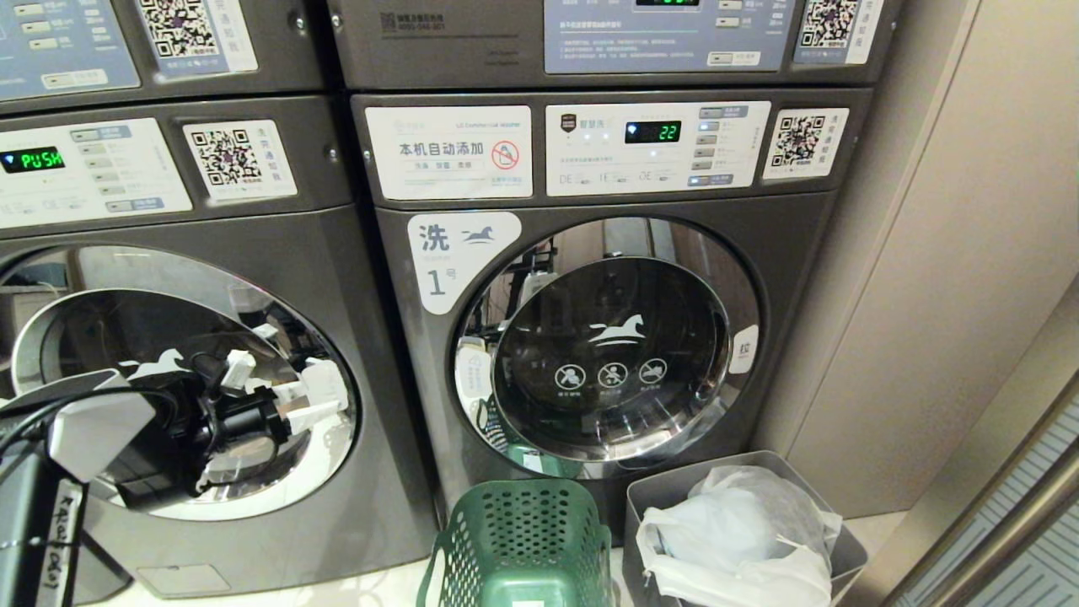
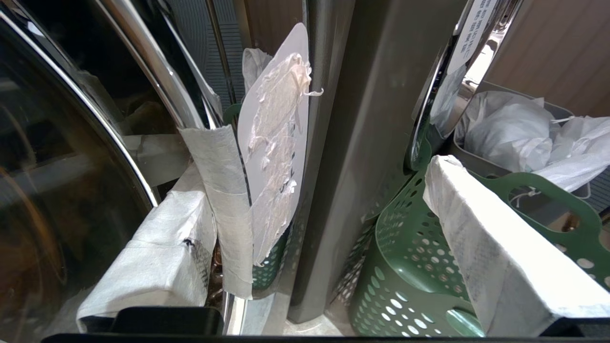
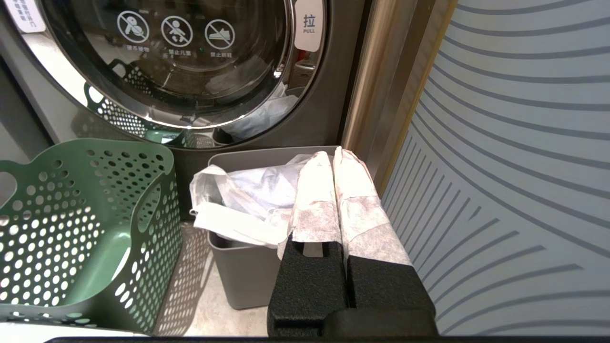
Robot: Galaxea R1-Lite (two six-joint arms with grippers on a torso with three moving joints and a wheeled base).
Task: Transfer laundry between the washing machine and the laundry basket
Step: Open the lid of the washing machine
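Left pincer (image 1: 253, 405) spread wide by the left machine's chrome door; right pincer (image 3: 333, 190) clenched empty (tape-wrapped fingers) over the grey bin (image 3: 248, 271), beside the perforated green plastic laundry basket (image 1: 523, 539) on the floor.

The dark grey metal washing machine (image 1: 590, 253) has a matt body and a glossy chrome-ringed round glass door (image 1: 611, 354). The green perforated plastic laundry basket (image 1: 523, 539) looks smooth. The matt grey plastic bin (image 1: 847, 552), near right, holds a crinkled, thin white plastic bag (image 1: 742, 531).
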